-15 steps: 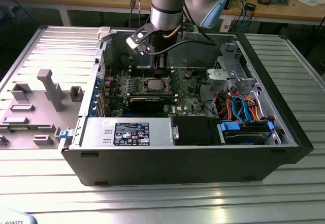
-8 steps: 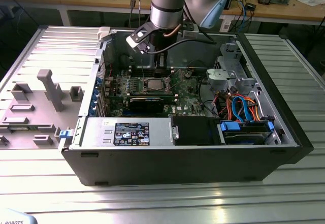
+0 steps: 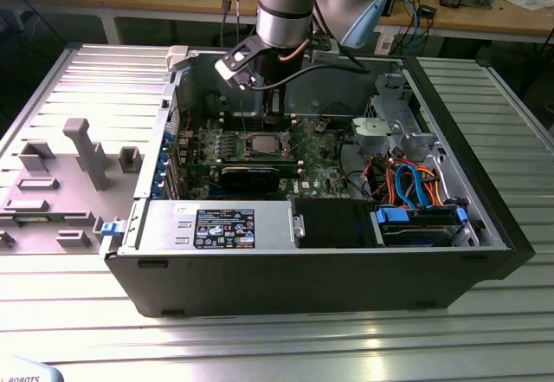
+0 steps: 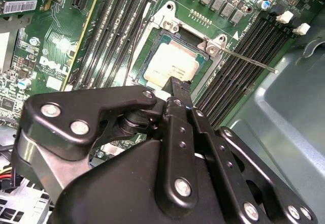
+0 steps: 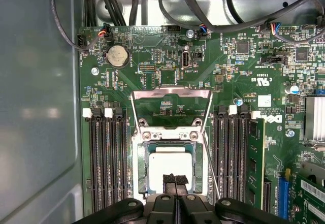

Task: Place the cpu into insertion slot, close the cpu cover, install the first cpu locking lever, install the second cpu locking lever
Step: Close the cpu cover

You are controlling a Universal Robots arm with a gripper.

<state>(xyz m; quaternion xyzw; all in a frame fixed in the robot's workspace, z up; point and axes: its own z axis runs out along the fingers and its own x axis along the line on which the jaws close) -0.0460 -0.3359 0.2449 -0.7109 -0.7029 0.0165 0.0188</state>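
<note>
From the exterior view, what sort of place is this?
Likely a robotics or electronics lab: open computer case on a ribbed metal table, robot arm reaching into it, cluttered wooden workbench behind.

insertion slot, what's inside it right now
The cpu sits inside the insertion slot, silver top up. The claw covers part of its edge, and the chip hides whatever lies under it.
</note>
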